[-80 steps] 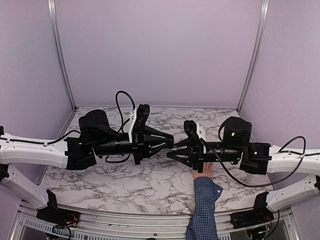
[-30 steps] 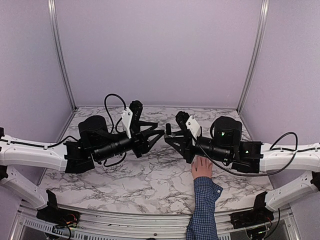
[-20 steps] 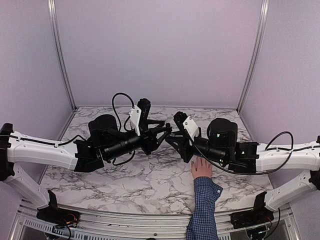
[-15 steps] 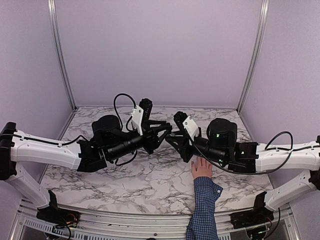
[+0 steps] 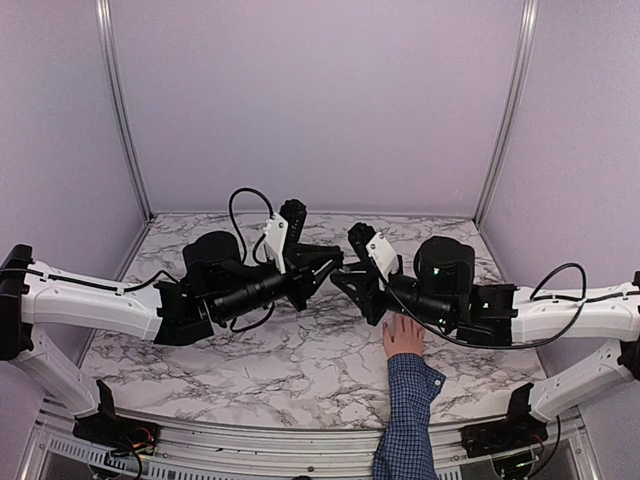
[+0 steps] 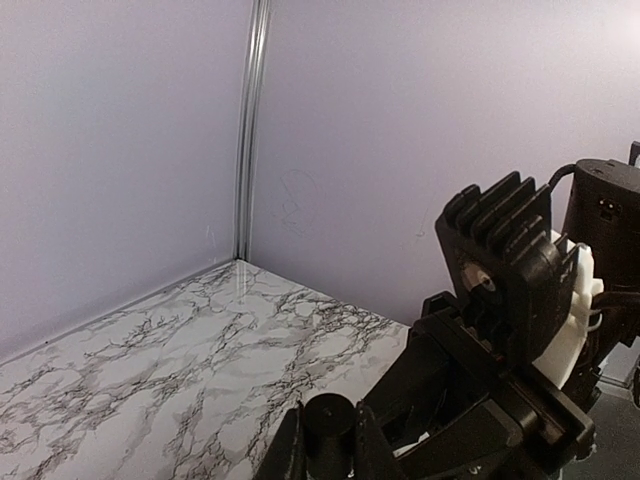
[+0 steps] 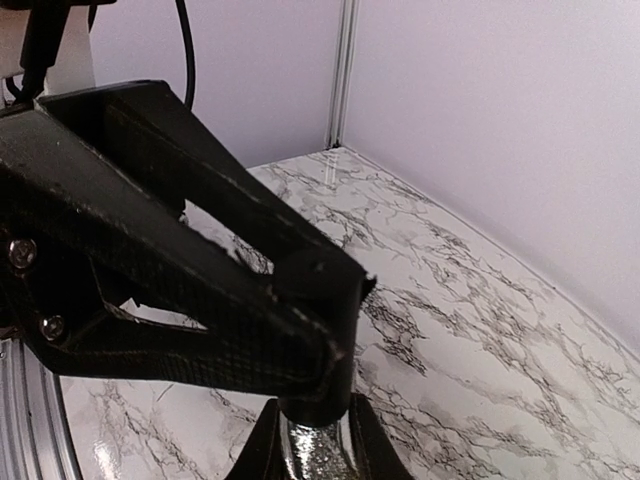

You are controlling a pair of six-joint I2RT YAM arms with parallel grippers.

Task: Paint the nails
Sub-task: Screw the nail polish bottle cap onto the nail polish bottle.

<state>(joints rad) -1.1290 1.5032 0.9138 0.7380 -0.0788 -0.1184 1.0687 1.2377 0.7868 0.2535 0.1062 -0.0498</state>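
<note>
Tight in right gripper [image 7: 315,447], glittery grey bottle [image 7: 314,455]; tight in left gripper [image 6: 328,450], its dark cap [image 6: 330,418].

The tabletop [image 5: 260,360] is white marble-patterned laminate with grey veining, glossy enough to catch the light near the back corners. Plain lilac walls [image 5: 320,100] close it in on three sides. A slim aluminium post stands in each rear corner, one on the left [image 5: 120,110] and one on the right [image 5: 508,110]. Along the near edge runs a silver metal rail [image 5: 250,440]. Up off the marble, over the middle of the table, is a small bottle [image 7: 315,452] of glittery grey with a black cap [image 6: 330,420] on it.
</note>
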